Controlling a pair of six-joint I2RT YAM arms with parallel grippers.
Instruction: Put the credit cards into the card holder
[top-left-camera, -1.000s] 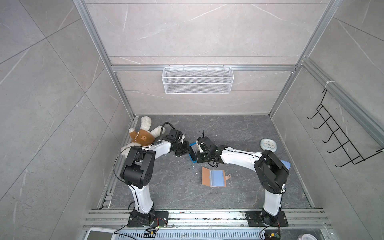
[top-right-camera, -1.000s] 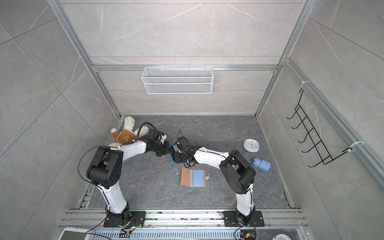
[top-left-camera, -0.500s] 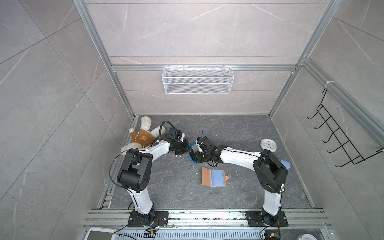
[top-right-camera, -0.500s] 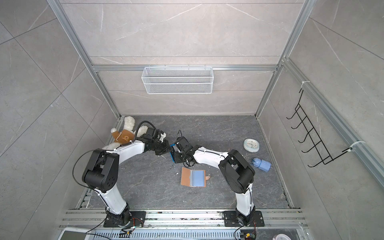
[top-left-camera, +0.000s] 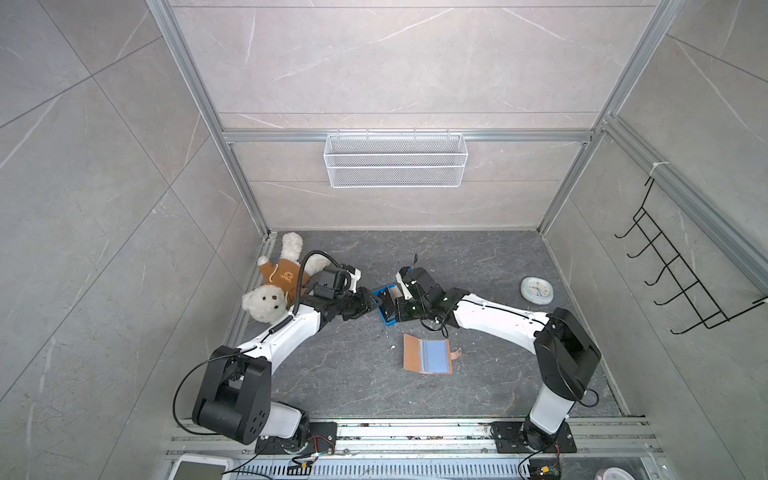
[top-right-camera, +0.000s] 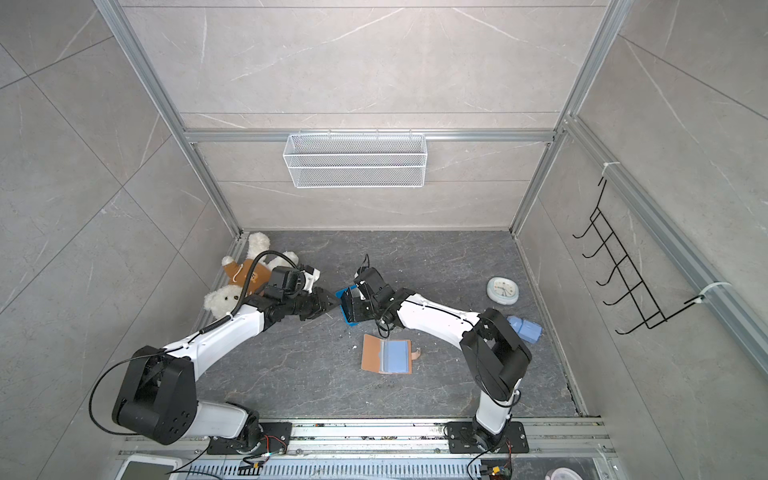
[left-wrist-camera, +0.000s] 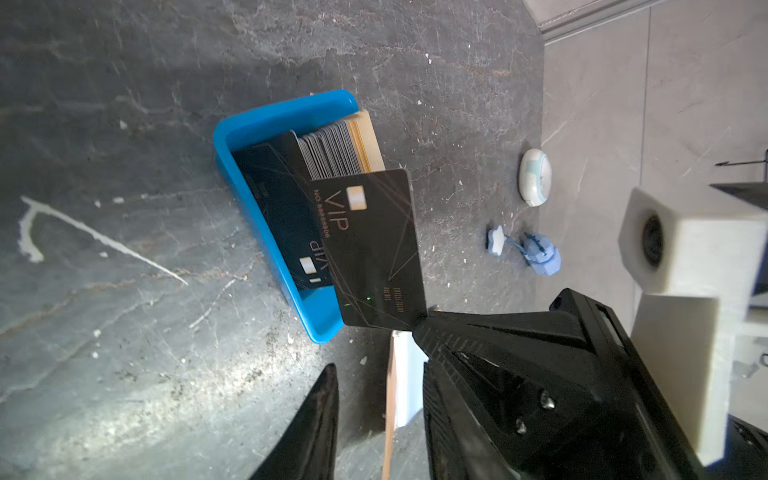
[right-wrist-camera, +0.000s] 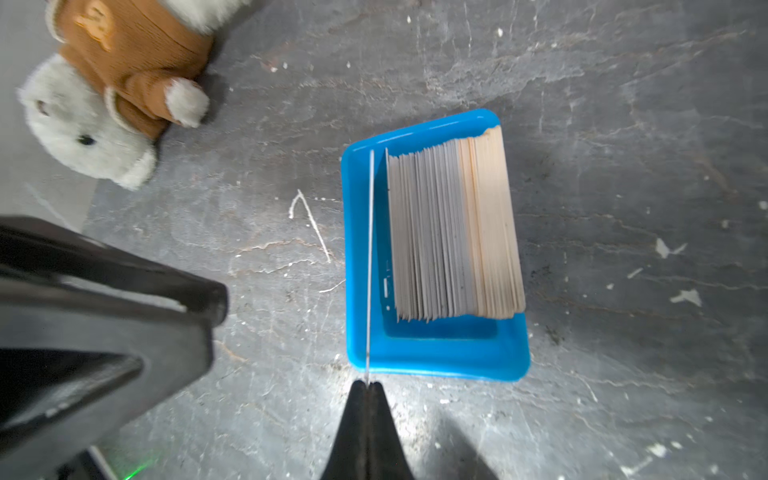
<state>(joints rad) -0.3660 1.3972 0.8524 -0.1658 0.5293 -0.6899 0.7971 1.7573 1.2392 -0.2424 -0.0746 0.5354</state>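
Credit cards (right-wrist-camera: 453, 232) stood in the blue tray (right-wrist-camera: 436, 357). My right gripper (right-wrist-camera: 365, 384) pinched one black card (left-wrist-camera: 374, 249) tight; my left gripper (top-left-camera: 370, 303) hung half open, empty. Next, I thought, it had to slide into the open card holder (top-left-camera: 428, 354).

Grey tabletop (top-left-camera: 353, 382): tray (right-wrist-camera: 436, 357), card holder (top-left-camera: 427, 354), bear (top-left-camera: 268, 299)

Found both top views bright, evenly lit from overhead, sharp, with soft shadows beneath the arms (top-left-camera: 291, 336). Noted glare patches on floor (left-wrist-camera: 224, 378) in both wrist views. Recorded credit cards (right-wrist-camera: 453, 232) sharp, teddy bear (right-wrist-camera: 83, 120) blurred, wrist-view edges distorted.
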